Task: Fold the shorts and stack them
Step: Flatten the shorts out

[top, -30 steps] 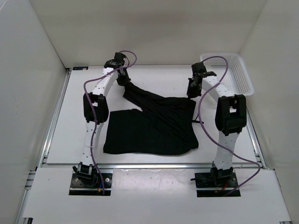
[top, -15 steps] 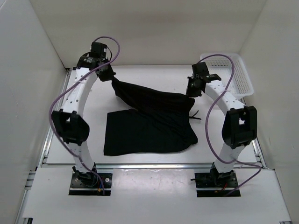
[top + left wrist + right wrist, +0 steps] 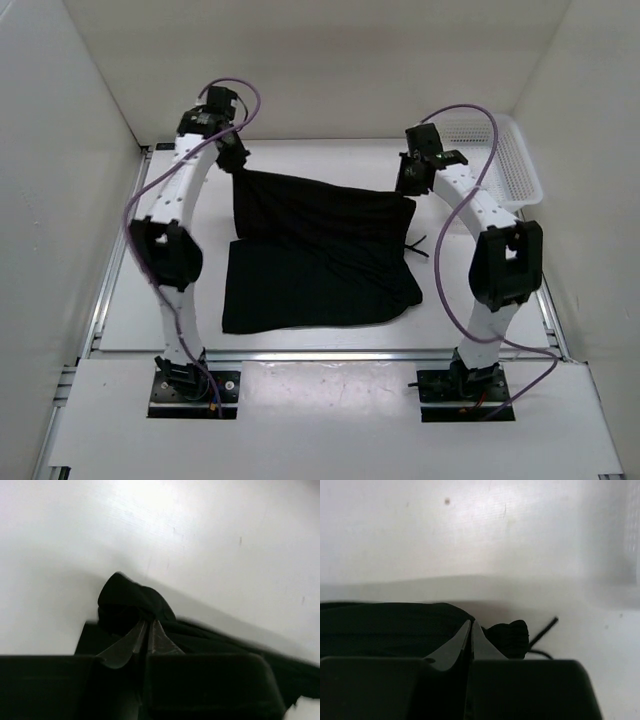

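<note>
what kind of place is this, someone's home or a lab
Most likely a robotics lab work cell, not a home: plain white panels box in a white table, a left arm and right arm are bolted at its near edge, with black shorts and a mesh basket.

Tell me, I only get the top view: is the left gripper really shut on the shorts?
Observer: Yes. In the left wrist view the left gripper has its tips pressed together, and a bunch of the shorts pokes out past them.
Operator: And the right one?
Observer: The right gripper is shut too, on a fold of the cloth. A small knob of it bulges just right of the tips.
Operator: Is the drawstring caught in there?
Observer: It doesn't look so. The drawstring sticks out to the right from behind that knob, clear of the fingers.
</note>
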Controlling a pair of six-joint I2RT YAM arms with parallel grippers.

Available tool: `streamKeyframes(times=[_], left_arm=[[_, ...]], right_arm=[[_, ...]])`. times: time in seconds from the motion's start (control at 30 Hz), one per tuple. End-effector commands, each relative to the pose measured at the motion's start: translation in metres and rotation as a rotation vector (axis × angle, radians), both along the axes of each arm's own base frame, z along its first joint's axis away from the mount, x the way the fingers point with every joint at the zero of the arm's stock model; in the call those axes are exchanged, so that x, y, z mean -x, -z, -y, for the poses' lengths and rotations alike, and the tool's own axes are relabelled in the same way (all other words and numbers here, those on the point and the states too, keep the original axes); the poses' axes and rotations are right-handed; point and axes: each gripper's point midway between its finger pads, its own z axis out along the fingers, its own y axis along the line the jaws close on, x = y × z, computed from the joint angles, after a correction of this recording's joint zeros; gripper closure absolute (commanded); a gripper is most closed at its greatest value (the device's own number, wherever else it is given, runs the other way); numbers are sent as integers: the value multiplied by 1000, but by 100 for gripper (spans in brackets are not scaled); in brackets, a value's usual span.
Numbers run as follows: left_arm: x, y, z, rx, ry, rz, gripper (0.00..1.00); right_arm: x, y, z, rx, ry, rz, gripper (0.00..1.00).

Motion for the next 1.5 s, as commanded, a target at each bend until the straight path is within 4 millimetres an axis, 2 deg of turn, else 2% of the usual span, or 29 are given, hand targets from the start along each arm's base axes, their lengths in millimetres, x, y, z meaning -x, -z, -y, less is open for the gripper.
streamKeyframes(times=[0.0, 0.03, 0.07, 0.1, 0.13, 0.17, 0.2, 0.23, 0.27, 0.3, 0.37, 0.4, 0.47, 0.5, 0.53, 0.6, 0.67, 0.73, 0.77, 0.8, 0.87, 0.93, 0.97, 1.0, 1.07, 1.2, 1.23, 1.37, 1.47], left_arm=[[-62, 43, -34, -113, -104, -3, 81], [-84, 19, -33, -104, -114, 81, 74], [-85, 29, -37, -91, -114, 39, 68], [-90, 33, -38, -74, -109, 32, 63], [-93, 35, -40, -52, -107, 29, 55], [-94, 37, -37, -39, -98, 30, 52], [-93, 36, -37, -37, -98, 42, 47], [-77, 34, -39, -39, -98, 27, 42], [-73, 28, -40, -36, -98, 49, 42], [-74, 21, -40, -30, -99, 84, 36], [-61, 12, -44, -57, -82, 81, 36], [-58, 14, -47, -75, -78, 69, 36], [-42, 25, -39, -101, -35, -1, 42], [-35, 32, -46, -133, -51, -35, 48], [-21, 50, -45, -154, -41, -115, 53], [-9, 72, -42, -145, -24, -186, 59], [-1, 93, -34, -103, 2, -207, 58], [3, 109, -19, -30, 55, -232, 49], [8, 125, -15, -9, 68, -267, 45], [6, 131, -10, 12, 80, -272, 45], [11, 151, -1, 53, 114, -327, 45], [17, 172, 2, 67, 120, -382, 50], [18, 172, 6, 65, 129, -382, 50], [21, 178, 5, 64, 129, -392, 50], [21, 180, 5, 64, 129, -389, 50], [21, 184, 4, 60, 115, -397, 51], [16, 182, 5, 65, 107, -379, 51], [10, 178, 7, 77, 88, -359, 51], [6, 185, 10, 92, 84, -367, 49]], right_arm=[[-62, -9, 8, 77, 70, 108, 100], [-70, -7, 6, 79, 70, 102, 80], [-77, 4, 5, 92, 74, 84, 62], [-89, -12, 2, 78, 77, 127, 45], [-90, -20, 0, 59, 79, 142, 26], [-87, -27, -7, 45, 61, 151, 22], [-84, -22, -6, 46, 61, 149, 22], [-85, -26, -8, 32, 54, 167, 22], [-80, -31, -12, 29, 46, 173, 22], [-74, -19, -13, 25, 33, 143, 24], [-69, -22, -14, 17, 27, 147, 29], [-62, -10, -19, 18, 10, 118, 30], [-54, -9, -24, 10, -9, 107, 37], [-46, 0, -22, 11, -1, 82, 40], [-42, -1, -21, 6, 6, 80, 41], [-34, 8, -20, 7, -1, 54, 48], [-26, 14, -18, 6, 7, 34, 45], [-23, 20, -18, 8, 2, 5, 38], [-23, 22, -20, 10, -18, -8, 34], [-19, 36, -21, 18, -23, -60, 28], [-26, 32, -22, 34, -42, -64, 26], [-28, 45, -17, 76, -34, -100, 25], [-35, 42, -17, 86, -35, -84, 25], [-35, 50, -17, 93, -36, -106, 25], [-42, 51, -9, 119, -21, -101, 25], [-49, 65, -4, 139, -16, -125, 24], [-51, 60, -5, 138, -15, -120, 24], [-54, 64, -1, 138, -6, -125, 24], [-56, 69, -2, 140, -6, -131, 24]])
